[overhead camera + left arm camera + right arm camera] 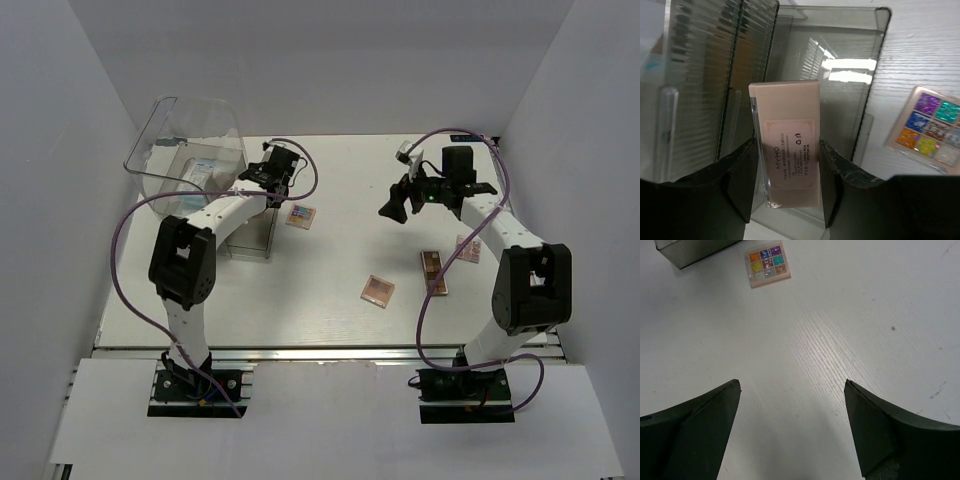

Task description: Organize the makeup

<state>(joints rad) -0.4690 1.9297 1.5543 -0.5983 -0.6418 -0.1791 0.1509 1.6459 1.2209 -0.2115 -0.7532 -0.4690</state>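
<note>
Palette (786, 110) peach, oblong, label toward us, long axis pointing away from the wrist | clamped between left gripper (787, 145) jaws, seemingly above clear organizer (840, 75) | right gripper (792, 383) agape over table (850, 330)

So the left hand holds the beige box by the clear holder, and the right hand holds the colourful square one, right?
No. The right gripper holds nothing: its jaws stand open, and the colourful square palette lies on the table, as the right wrist view shows. The left gripper does hold the beige box by the clear holder.
</note>
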